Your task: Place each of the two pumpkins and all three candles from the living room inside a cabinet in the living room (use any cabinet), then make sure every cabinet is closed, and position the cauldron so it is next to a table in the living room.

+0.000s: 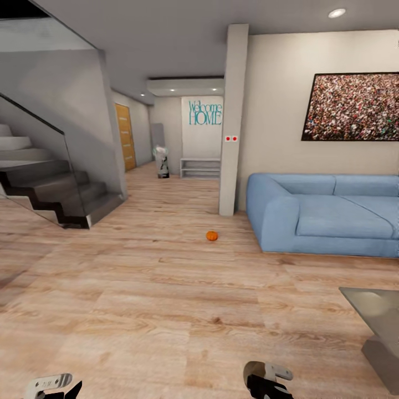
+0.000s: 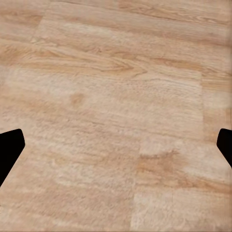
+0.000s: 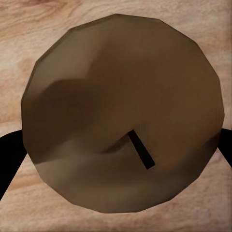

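A wide living room is seen from the head view, with pale wooden floor [image 1: 155, 299] running far back toward a hallway. One small orange pumpkin [image 1: 211, 236] is found sitting alone on the floor, in the middle distance, just left of the blue sofa [image 1: 327, 213] and near the base of a grey pillar [image 1: 233, 119]. At the near right edge, a corner of the glossy grey-beige coffee table [image 1: 377, 310] is caught. A dark staircase [image 1: 50, 188] is seen at the far left, and a large framed picture [image 1: 352, 107] is hung above the sofa.

At the near edge, the left end effector [image 2: 116, 150] is pointed down at bare floor boards; its two dark fingertips [image 2: 9, 150] are spread wide, with nothing held between them. The right end effector [image 3: 116, 154] is closed around a candle [image 3: 123, 113], seen end-on as a round, shadowed face with its short dark wick [image 3: 141, 150] showing; a dark fingertip is pressed against each side of it, floor boards visible behind. In the head view the right end effector's upper part [image 1: 267, 379] is glimpsed at the near edge.
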`<state>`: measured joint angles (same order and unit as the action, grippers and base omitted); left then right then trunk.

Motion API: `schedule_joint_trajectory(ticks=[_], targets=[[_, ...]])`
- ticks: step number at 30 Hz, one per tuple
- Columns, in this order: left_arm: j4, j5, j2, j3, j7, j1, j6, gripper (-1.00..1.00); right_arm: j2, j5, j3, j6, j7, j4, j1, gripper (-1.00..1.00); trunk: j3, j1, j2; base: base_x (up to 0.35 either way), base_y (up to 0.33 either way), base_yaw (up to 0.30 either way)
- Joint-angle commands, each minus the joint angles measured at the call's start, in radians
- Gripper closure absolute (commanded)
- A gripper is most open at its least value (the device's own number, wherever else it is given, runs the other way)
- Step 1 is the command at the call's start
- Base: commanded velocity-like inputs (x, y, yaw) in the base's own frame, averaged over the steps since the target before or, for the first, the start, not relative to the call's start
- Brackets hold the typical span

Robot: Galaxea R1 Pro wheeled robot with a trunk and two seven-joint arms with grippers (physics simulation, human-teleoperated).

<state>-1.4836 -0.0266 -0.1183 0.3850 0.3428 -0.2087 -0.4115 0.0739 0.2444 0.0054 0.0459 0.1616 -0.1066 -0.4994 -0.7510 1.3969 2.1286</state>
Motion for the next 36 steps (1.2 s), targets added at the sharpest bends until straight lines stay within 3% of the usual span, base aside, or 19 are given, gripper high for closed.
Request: schedule_joint_trajectory(ticks=[1, 10, 19, 36], targets=[[-0.001, -0.001, 0.000, 0.001, 0.004, 0.001, -0.007, -1.00, 0.000, 0.008, 0.001, 0.005, 0.000, 0.001, -0.001, 1.00, -0.001, 0.000, 0.000, 0.000, 0.066, -0.026], [0.000, -0.004, 0.000, 0.002, 0.005, 0.002, -0.007, -1.00, 0.000, 0.008, 0.001, 0.005, -0.001, 0.001, -0.001, 1.00, 0.000, 0.000, 0.000, -0.042, 0.225, -0.117], [0.000, -0.004, 0.000, 0.002, 0.005, 0.002, -0.007, -1.00, 0.000, 0.008, 0.001, 0.004, -0.001, 0.001, -0.001, 1.00, 0.003, 0.000, 0.000, -0.194, 0.253, -0.267], [0.000, -0.001, -0.002, 0.002, 0.005, 0.000, 0.018, -1.00, 0.000, 0.009, 0.001, 0.003, -0.001, 0.001, -0.001, 1.00, 0.003, 0.000, 0.000, -0.126, 0.115, -0.291]])
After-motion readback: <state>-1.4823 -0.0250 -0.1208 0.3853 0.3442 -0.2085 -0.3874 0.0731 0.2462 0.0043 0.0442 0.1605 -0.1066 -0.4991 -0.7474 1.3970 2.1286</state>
